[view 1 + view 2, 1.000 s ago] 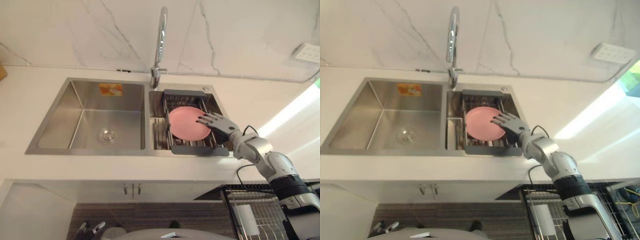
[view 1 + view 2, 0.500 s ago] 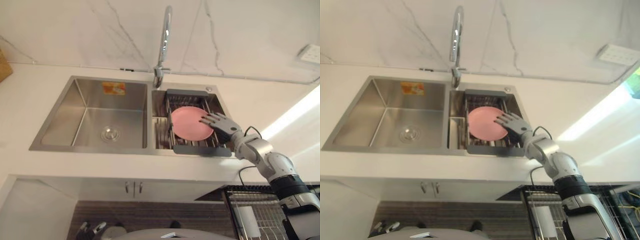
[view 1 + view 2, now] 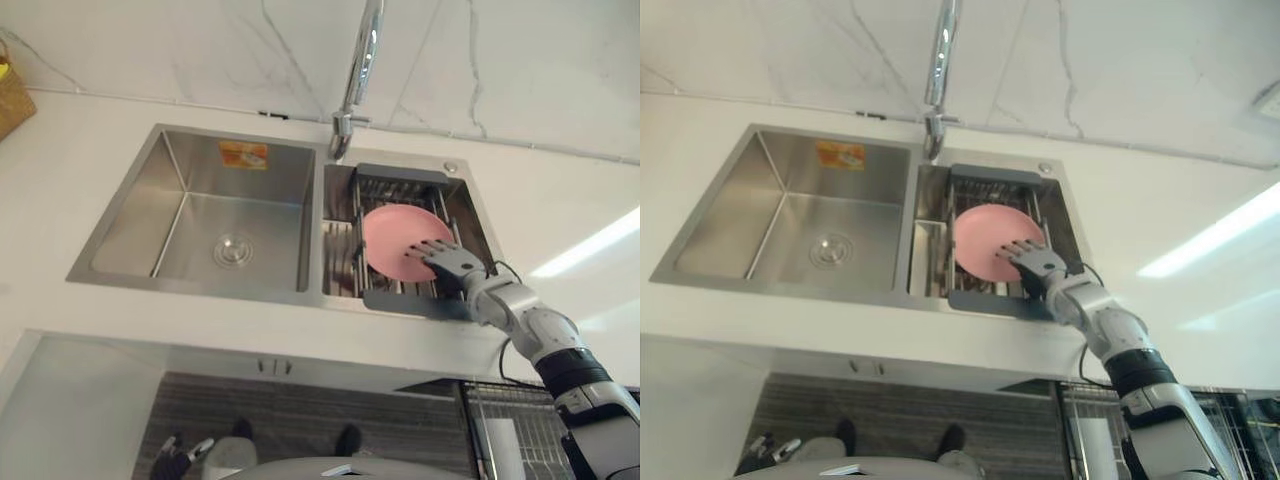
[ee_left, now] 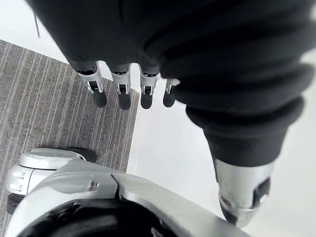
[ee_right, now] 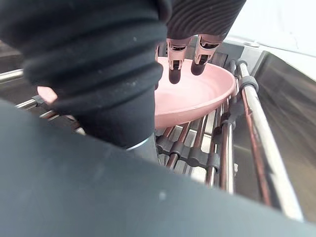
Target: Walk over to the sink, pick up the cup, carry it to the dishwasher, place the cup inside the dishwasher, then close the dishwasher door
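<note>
Left eye view; right robot hand (image 3: 452, 264) over pink plate (image 3: 390, 240); rack (image 3: 402, 174) beneath

Head stereo pair above sink (image 3: 135, 215), right wrist close over pink dish (image 5: 197, 96), left wrist facing floor (image 4: 49, 113)

Pink plate (image 3: 400, 240) resting on dark wire rack (image 3: 400, 172); chrome faucet (image 3: 360, 60) at 12 o'clock; wicker basket (image 3: 12, 100) at 10 o'clock on white tabletop (image 3: 60, 170).
</note>
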`<state>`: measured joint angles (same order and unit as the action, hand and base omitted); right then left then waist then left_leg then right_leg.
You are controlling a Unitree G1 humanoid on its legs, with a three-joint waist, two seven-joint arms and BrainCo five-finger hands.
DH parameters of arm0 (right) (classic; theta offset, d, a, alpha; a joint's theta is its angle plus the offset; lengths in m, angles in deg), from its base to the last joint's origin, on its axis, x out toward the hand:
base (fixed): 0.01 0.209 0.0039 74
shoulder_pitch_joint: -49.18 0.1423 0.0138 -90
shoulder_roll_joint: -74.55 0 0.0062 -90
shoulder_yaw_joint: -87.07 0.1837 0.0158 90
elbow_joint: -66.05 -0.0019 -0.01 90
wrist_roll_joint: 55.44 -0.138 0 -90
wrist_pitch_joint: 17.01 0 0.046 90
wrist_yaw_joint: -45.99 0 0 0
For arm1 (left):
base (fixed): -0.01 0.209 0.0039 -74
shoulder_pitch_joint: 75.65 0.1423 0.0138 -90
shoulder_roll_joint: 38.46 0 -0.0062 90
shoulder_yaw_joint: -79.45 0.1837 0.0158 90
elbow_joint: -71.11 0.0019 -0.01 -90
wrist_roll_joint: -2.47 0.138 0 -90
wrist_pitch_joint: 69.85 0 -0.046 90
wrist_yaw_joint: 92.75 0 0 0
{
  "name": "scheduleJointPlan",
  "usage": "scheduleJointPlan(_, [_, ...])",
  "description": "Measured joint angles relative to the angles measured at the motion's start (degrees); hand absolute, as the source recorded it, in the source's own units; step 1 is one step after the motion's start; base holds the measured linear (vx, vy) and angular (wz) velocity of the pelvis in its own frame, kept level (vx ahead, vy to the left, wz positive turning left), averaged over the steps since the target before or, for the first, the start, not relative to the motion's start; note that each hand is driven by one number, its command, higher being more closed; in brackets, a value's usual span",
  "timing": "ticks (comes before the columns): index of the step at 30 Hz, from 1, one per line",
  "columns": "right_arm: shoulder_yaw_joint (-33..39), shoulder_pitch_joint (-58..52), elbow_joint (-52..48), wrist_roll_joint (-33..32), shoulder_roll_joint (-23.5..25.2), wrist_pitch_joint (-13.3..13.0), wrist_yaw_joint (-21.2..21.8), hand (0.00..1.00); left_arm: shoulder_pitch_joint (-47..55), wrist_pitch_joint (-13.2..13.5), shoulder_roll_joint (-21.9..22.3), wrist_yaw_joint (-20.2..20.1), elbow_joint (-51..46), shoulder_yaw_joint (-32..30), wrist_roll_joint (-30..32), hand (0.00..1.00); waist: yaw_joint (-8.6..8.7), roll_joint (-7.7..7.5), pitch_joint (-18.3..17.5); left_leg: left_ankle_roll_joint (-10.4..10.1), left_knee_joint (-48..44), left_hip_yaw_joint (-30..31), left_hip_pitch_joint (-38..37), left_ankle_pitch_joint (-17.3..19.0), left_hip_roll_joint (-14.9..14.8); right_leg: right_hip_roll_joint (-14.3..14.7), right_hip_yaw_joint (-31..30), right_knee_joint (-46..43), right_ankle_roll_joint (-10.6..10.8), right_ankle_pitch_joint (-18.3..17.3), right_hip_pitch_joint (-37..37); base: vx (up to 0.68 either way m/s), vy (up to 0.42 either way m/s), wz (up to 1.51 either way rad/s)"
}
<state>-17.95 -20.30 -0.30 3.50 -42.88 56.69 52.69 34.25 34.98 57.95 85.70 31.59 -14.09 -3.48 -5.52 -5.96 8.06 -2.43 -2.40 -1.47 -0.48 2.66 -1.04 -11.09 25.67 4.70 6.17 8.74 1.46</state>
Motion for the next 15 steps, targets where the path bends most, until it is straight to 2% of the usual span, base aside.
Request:
scheduleJointPlan(3, [-0.12,-0.01,0.00,0.01,0.00,-0.01,-0.07,1.00,0.01,0.01,0.01,0.05,-0.07,0.32,0.01,0.00,-0.27,0.20,0.26,0.00,-0.46,0.06,0.45,0.05,0.00,-0.02,-0.02,0.03,-0.01,0.00,-0.17,-0.06,-0.005,0.01])
scheduleJointPlan(5, [-0.13,-0.01,-0.12,0.03,0.00,0.01,-1.86,1.00,0.00,0.01,0.02,0.07,-0.07,0.62,0.00,0.00,-0.39,0.39,0.39,0.00,-0.48,0.09,0.44,0.05,-0.01,-0.02,-0.03,0.06,-0.02,-0.01,-0.16,-0.05,-0.005,0.00])
scheduleJointPlan(10, [-0.13,-0.13,-0.24,2.90,0.03,-0.01,-8.22,1.00,0.01,0.33,-0.11,0.35,-0.07,1.33,0.02,0.00,-0.50,0.49,0.45,-0.01,-0.47,0.14,0.50,0.05,0.00,-0.05,-0.06,0.02,-0.01,-0.03,-0.17,-0.01,-0.001,0.00])
scheduleJointPlan(15, [-0.03,-1.63,-0.36,6.84,0.07,0.33,-17.31,1.00,0.21,1.29,-0.10,1.45,0.01,1.39,0.07,0.00,-0.42,0.49,0.44,-0.02,-0.46,0.16,0.50,0.06,0.00,-0.04,-0.05,-0.02,0.00,-0.02,-0.17,0.00,0.000,0.00])
